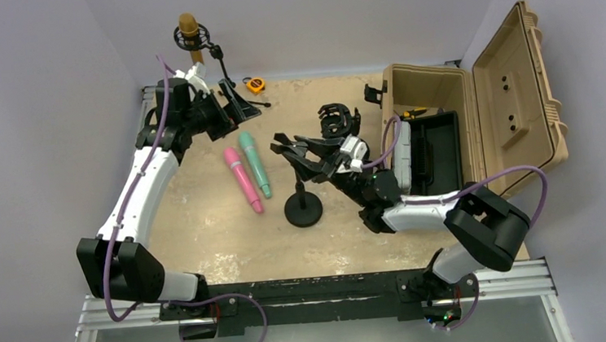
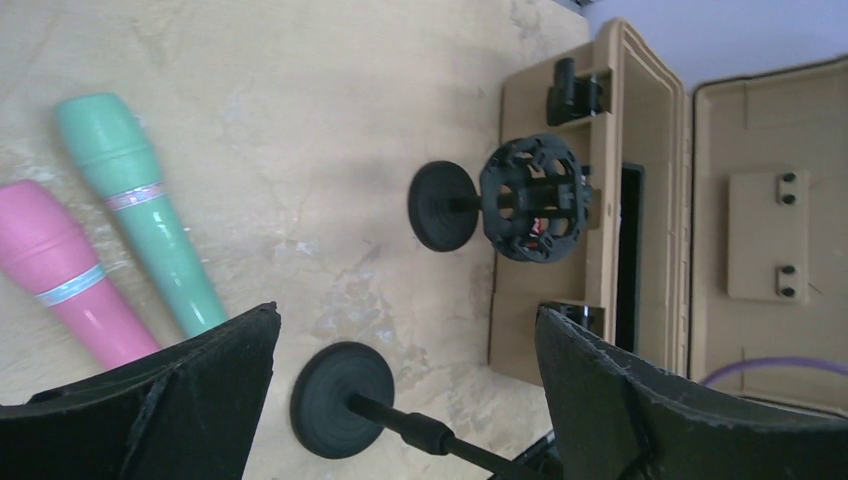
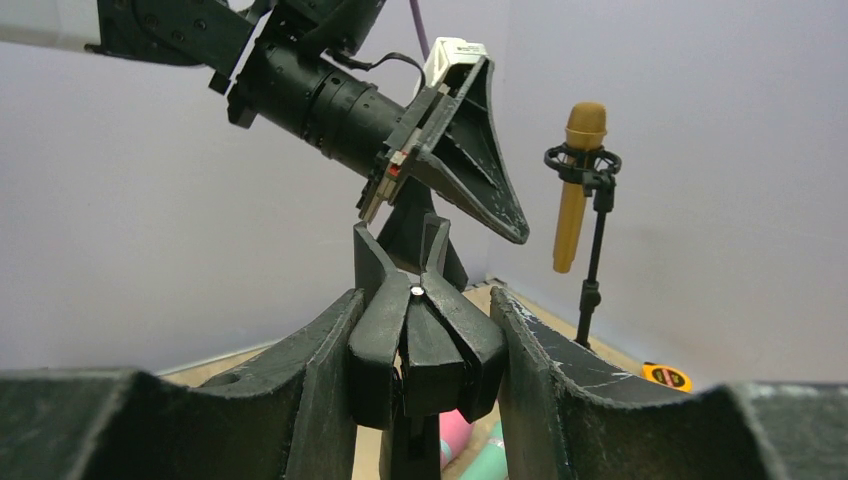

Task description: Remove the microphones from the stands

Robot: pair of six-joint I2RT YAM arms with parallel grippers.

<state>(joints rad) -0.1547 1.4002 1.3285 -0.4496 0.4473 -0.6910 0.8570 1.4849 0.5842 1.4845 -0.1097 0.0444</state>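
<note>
Left tool (image 1: 240,119) of mine stands with its two black wedge fingers spread wide, nothing between them, tilted above the far left part of the desk (image 1: 205,219). My right tool (image 1: 294,151) is clamped on the forked plastic clip at the top of the clip stand (image 1: 303,209). In my right wrist view the clip sits pinched between both fingers, and it holds no microphone.

I count three microphones. The gold microphone (image 1: 188,29) is the only one in a stand. It sits at the far left corner, well apart from my right tool and close beyond my left. It is upright, head up, with a smooth tapering gold body and a rounded, slightly darker head. A black ring mount grips it just below the head, on the thin black rear stand (image 1: 222,63). The pink microphone (image 1: 243,180) and the green microphone (image 1: 254,162) lie side by side on the desk, just beside each other. Both are glossy plastic, and each has a pale shiny band below the head.

There are three stands: the rear stand, the clip stand with its ridged round base, and a cage stand (image 1: 336,119) with a round openwork black cradle.

One tan hard case (image 1: 474,108) stands open at the right. One small yellow tape measure (image 1: 254,84) lies at the far edge. The desk top is mottled beige, like worn stone.
</note>
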